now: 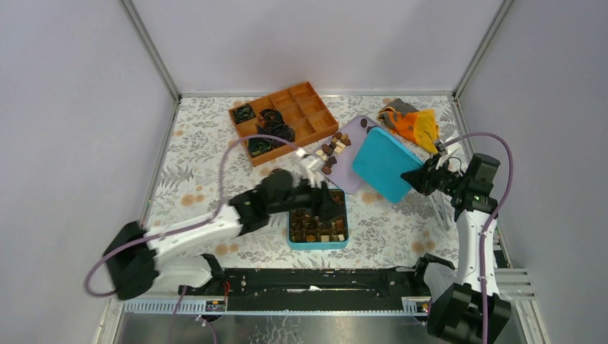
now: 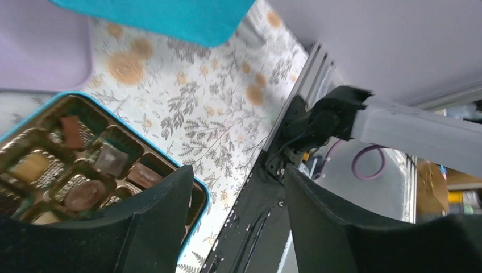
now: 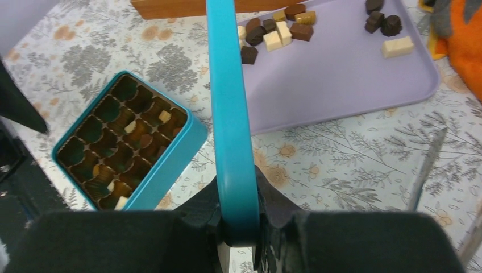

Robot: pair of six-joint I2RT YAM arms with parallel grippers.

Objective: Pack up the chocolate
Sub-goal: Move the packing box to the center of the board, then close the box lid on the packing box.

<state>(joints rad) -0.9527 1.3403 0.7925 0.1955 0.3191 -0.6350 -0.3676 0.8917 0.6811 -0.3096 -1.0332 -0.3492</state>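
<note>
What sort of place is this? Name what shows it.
Most likely a robot test booth, not a kitchen. Plain grey walls and metal posts box in one table, two arms are bolted at its near edge, and chocolates lie on a tray beside a blue tin.

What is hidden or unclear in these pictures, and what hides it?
- Top view: the left end effector covers the far rows of the teal tin.
- Left wrist view: the frame edge cuts off the tin.
- Right wrist view: the teal lid, held by the right end effector, shows edge-on and hides a strip of the lavender tray.
- Top view: chocolates too small for shapes.
</note>
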